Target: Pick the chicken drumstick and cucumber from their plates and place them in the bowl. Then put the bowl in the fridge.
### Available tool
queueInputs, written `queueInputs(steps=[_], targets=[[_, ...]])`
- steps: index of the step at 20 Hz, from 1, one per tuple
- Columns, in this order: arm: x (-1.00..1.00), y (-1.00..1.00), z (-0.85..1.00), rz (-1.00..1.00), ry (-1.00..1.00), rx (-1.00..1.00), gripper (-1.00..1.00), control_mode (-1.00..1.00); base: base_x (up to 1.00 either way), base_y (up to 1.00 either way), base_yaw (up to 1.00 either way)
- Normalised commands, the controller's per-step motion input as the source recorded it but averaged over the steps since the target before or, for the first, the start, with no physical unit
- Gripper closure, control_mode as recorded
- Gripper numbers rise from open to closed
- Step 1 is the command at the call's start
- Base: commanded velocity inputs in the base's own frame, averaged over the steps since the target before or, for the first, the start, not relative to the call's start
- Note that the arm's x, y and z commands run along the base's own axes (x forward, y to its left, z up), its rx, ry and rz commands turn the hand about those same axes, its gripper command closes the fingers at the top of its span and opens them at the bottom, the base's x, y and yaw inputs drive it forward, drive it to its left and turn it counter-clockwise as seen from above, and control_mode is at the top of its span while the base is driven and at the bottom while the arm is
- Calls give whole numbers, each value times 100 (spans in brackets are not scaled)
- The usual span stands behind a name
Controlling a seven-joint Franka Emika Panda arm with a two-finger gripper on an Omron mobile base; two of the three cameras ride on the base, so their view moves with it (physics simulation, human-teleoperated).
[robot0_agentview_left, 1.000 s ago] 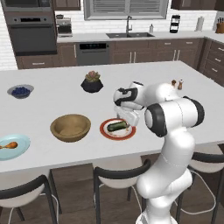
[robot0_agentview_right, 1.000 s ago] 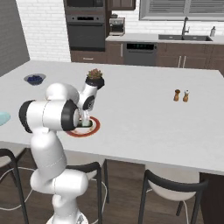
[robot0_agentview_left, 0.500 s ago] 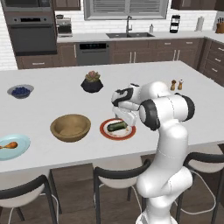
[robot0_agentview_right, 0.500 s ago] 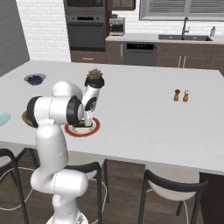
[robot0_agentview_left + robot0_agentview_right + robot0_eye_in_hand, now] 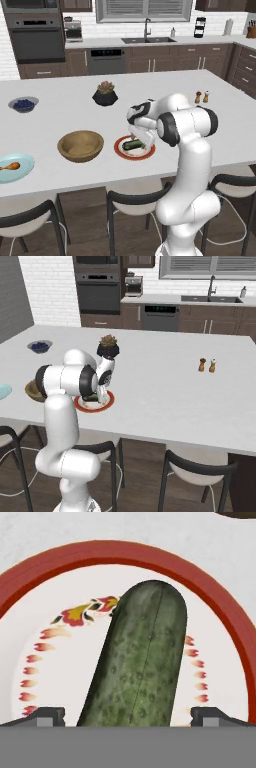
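The dark green cucumber (image 5: 137, 662) lies on the white plate with a red-orange rim (image 5: 130, 552), near the island's front edge (image 5: 132, 145). My gripper (image 5: 139, 139) (image 5: 100, 396) is low over this plate, open, with one fingertip (image 5: 47, 714) on each side of the cucumber and a gap left between them. Left of it stands the empty tan wooden bowl (image 5: 80, 145). Farther left, the orange-brown chicken drumstick (image 5: 10, 166) rests on the pale blue plate (image 5: 22, 161). The fridge is out of view.
A black plant pot (image 5: 105, 95) stands behind the bowl, and a small grey bowl of blueberries (image 5: 23, 104) sits at the far left. Salt and pepper shakers (image 5: 201, 96) stand to the right. Stools line the island's front edge.
The hand has come down closer to the red-rimmed plate, over the cucumber. Its jaws stay open, and the food and the bowl have not moved.
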Motion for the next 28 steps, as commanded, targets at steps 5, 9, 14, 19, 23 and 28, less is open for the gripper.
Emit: queueInputs(steps=[5, 9, 14, 19, 23, 28], targets=[[0, 2, -33, 0, 0, 0, 100, -100, 0, 0, 0], [0, 0, -14, 0, -2, 0, 100, -100, 0, 0, 0], [-17, -2, 10, -3, -4, 0, 100, -100, 0, 0, 0], [-77, 0, 85, -13, -3, 0, 100, -100, 0, 0, 0], [-56, 40, 95, -10, 4, 0, 100, -100, 0, 0, 0], [-49, 75, 77, -9, 2, 0, 100, -100, 0, 0, 0]])
